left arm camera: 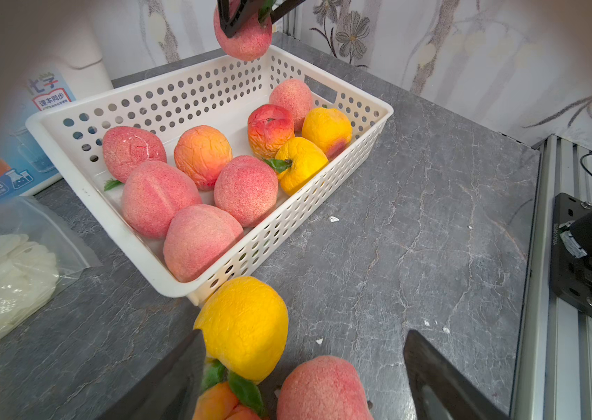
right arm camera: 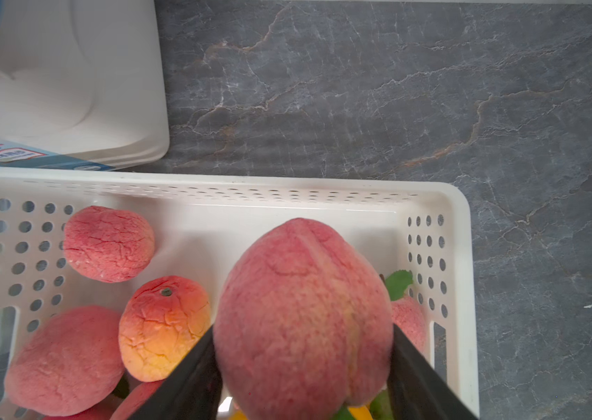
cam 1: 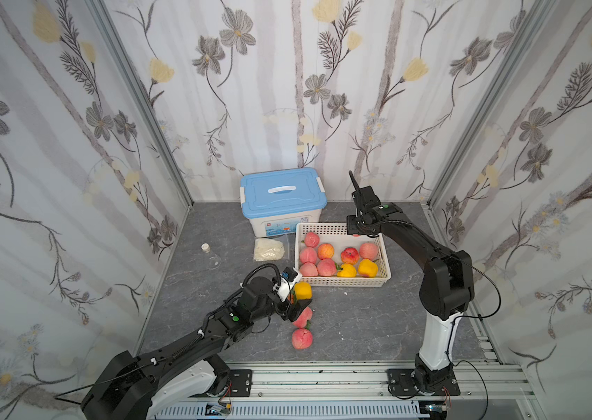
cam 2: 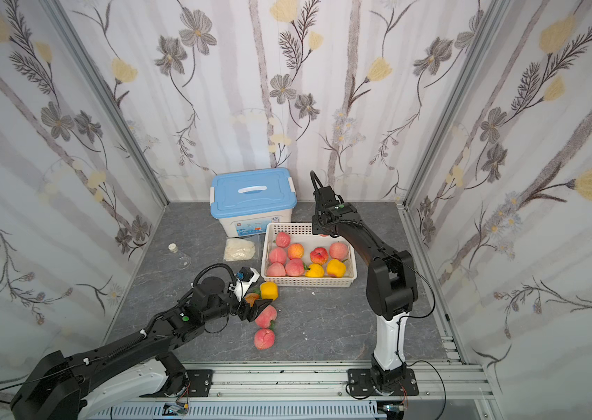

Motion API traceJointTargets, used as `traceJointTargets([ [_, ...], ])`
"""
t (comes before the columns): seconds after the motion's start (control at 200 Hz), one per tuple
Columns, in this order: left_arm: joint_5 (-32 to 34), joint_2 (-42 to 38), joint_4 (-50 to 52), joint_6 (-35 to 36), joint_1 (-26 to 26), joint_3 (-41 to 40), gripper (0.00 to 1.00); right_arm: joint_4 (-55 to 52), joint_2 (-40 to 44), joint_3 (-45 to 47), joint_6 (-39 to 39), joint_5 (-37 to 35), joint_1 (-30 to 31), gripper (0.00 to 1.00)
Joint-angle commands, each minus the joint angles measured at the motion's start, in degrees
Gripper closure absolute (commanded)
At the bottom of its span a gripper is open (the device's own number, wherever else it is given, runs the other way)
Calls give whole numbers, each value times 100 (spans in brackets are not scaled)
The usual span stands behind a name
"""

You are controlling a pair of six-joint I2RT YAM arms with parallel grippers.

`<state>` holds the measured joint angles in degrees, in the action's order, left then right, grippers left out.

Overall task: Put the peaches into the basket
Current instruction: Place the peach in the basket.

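Right gripper (right arm camera: pixel 302 329): pinching a pink held peach (right arm camera: pixel 301 312) between its black fingers, above the far right part of the basket (right arm camera: pixel 214 182) and clear of the fruit below.
Left gripper (left arm camera: pixel 303 332): fingers spread wide, low over the loose fruit in front of the basket, clamping nothing.
Between its fingers: a loose pink peach (left arm camera: pixel 323 389) lies on the surface (left arm camera: pixel 414 218). A yellow peach (left arm camera: pixel 245 327) touches one finger, and an orange peach (left arm camera: pixel 214 403) is tucked partly underneath.
Nearer the rail: a second pink peach (cam 1: pixel 301 338) lies just beside the first.
Basket contents: nine peaches (cam 1: pixel 326 267), pink, orange-blushed and yellow, lie mostly along the front and middle.
Storage box (cam 1: pixel 282 203): white with a blue handled lid, touching the basket's far left corner.
Box label (left arm camera: pixel 47 98): Chinese print; I can read 课本同步 in a red-edged tag and the figure 38 lower down. The red patch seen in both top views is too small to read.
Plastic bag (cam 1: pixel 269 249): whitish, left of the basket and in front of the box.
Flask (cam 1: pixel 211 256): small, clear, white stopper, further left.
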<state>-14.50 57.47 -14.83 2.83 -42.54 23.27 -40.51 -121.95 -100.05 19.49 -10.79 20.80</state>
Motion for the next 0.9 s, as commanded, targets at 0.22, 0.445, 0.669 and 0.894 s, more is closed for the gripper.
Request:
traceJointTargets([
  [0.22, 57, 84, -177, 81, 1, 73, 13, -71, -574, -302, -154, -416, -247, 35],
  [0.445, 62, 113, -179, 86, 3, 85, 13, -183, -998, -592, -201, -567, -278, 31],
  [0.669, 70, 115, -173, 84, -8, 82, 13, -193, -1310, -695, -120, -699, -278, 28],
  [0.894, 45, 115, -175, 86, -8, 96, 13, -235, -1295, -718, -112, -703, -269, 19],
])
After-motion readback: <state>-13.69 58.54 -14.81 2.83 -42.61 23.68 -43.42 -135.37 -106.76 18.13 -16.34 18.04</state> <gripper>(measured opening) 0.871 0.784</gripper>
